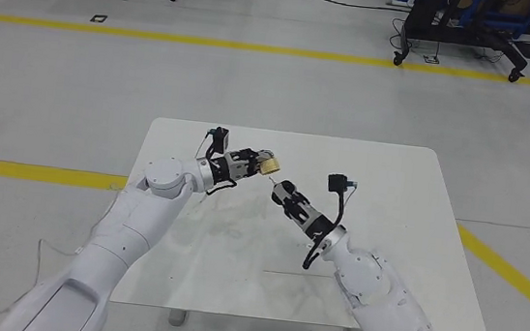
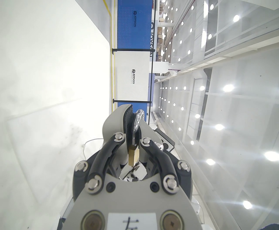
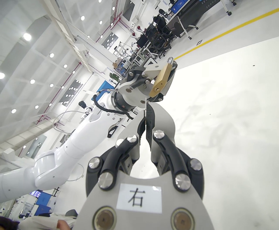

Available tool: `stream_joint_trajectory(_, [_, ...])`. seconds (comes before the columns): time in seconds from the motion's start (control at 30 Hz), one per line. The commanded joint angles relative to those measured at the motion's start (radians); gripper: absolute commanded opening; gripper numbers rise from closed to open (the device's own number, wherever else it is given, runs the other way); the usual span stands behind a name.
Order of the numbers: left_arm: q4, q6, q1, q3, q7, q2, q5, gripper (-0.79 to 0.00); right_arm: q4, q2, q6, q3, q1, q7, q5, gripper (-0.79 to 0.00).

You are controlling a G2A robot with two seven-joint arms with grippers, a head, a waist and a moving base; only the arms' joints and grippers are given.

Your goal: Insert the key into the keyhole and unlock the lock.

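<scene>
So the brass lock [image 3: 161,80] is held up off the white worktop [image 1: 380,275] by the left claw [image 1: 263,161], which is clenched around its shackle. In the top view the lock is found just past the worktop's middle, toward 12 o'clock, with the left arm stretched out on its 8 o'clock side. In the left wrist view the silver shackle [image 2: 138,119] is seen poking out at the fingertip end, and the brass body is clear of the pads, back toward the palm.

The right claw [image 3: 146,110] is parked at roughly 5 o'clock from the lock in the top view, near it and pointed at it. Its pads are squeezed together on the key [image 3: 145,104], which is seen edge-on as a thin silvery sliver sticking out past the tips. Not much more of the key can be made out.

In the right wrist view the lock's bottom face is turned toward the right claw, and the keyhole [image 3: 156,89] is plainly seen on it, uncovered. The key's tip is placed right by the lock's lower edge, off to one side of the keyhole. Whether it's touching can't be told.
</scene>
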Motion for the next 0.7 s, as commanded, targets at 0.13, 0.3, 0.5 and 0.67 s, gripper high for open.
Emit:
stream_joint_trajectory(0.13, [0.000,0.001,0.000,-0.001,0.002,-0.004,0.015,-0.785,0.010,-0.005,0.064,0.000,0.017,0.003,0.022,-0.785])
stream_joint_trajectory(0.3, [0.001,-0.006,-0.002,-0.003,-0.006,-0.006,0.031,-0.785,0.021,-0.011,0.111,-0.009,0.039,0.006,0.026,-0.785])
stream_joint_trajectory(0.5, [0.001,-0.010,0.000,-0.009,-0.011,-0.009,0.038,-0.785,0.027,-0.017,0.128,-0.012,0.045,-0.017,0.038,-0.785])
stream_joint_trajectory(0.67, [0.001,-0.010,0.003,-0.015,-0.010,-0.011,0.041,-0.785,0.028,-0.021,0.134,-0.012,0.043,-0.039,0.039,-0.785])
